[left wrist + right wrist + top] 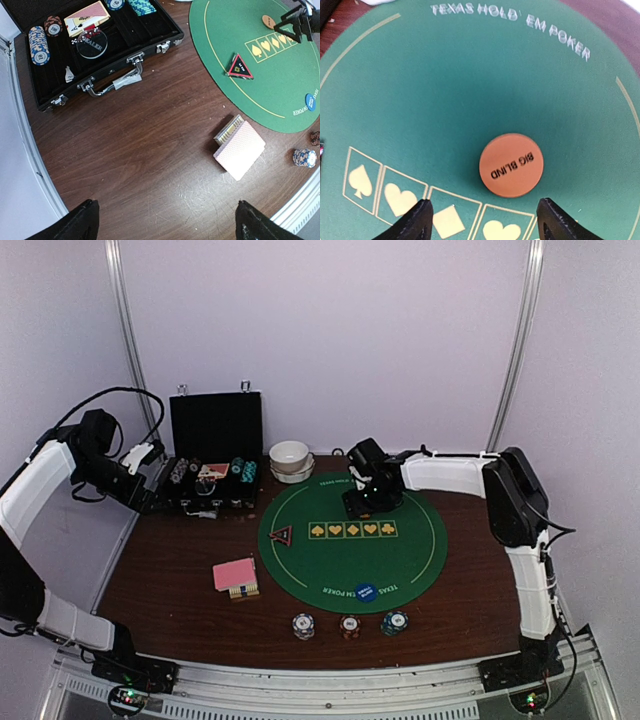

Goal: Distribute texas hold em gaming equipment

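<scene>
An orange disc marked BIG BLIND lies flat on the green poker mat, just beyond my right gripper, which is open and touches nothing. In the top view this gripper hovers over the mat's far side. A red triangle token and a blue disc also lie on the mat. The pink-backed card deck rests left of the mat. Three chip stacks stand near the front edge. My left gripper hangs open over bare table, near the case.
An open black case at the back left holds more chips, cards and a clear dealer button. Stacked white bowls stand behind the mat. The table's left edge runs close to my left gripper.
</scene>
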